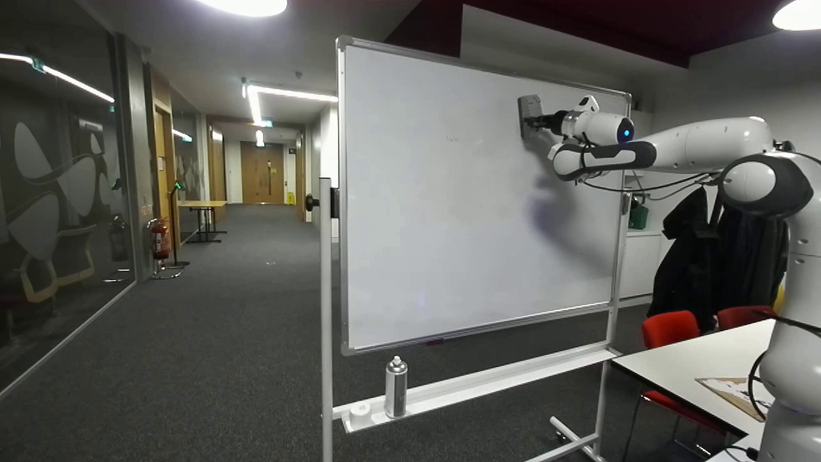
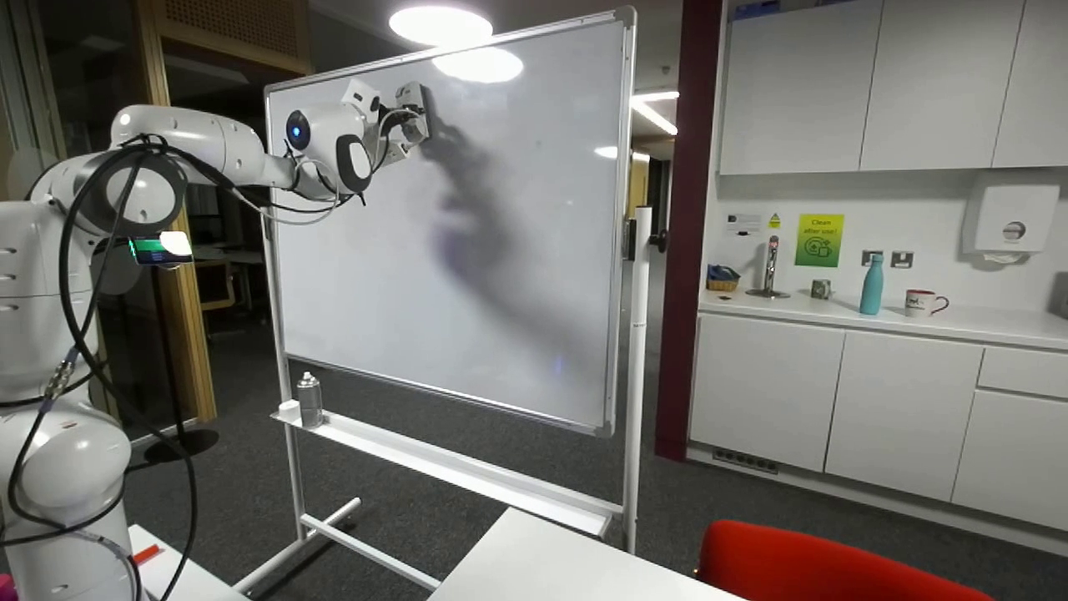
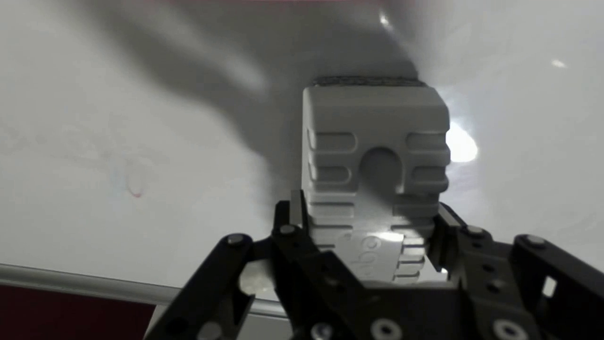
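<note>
I clamp gray eraser (image 3: pixel 377 113) in my claw (image 3: pixel 371 212), gripping both long sides, one end jutting past grip, close to whiteboard's (image 1: pixel 449 212) upper part.

Arm (image 1: pixel 750 183) at right of an exterior view: column (image 1: pixel 805 289) upright along the right edge, elbow (image 1: pixel 779 186) bent, forearm (image 1: pixel 705 142) near level, stretched left and dipping slightly. In an exterior view, wrist (image 2: pixel 334 138) at upper left, high, its working end aimed to the right; round blue light (image 2: pixel 296 131) lit on its left end. Gripper (image 3: pixel 373 210) juts into the wrist view from the bottom edge, right of centre. Black fingers (image 3: pixel 296 208) apart, one at either side, clamped inward in a grip.
</note>
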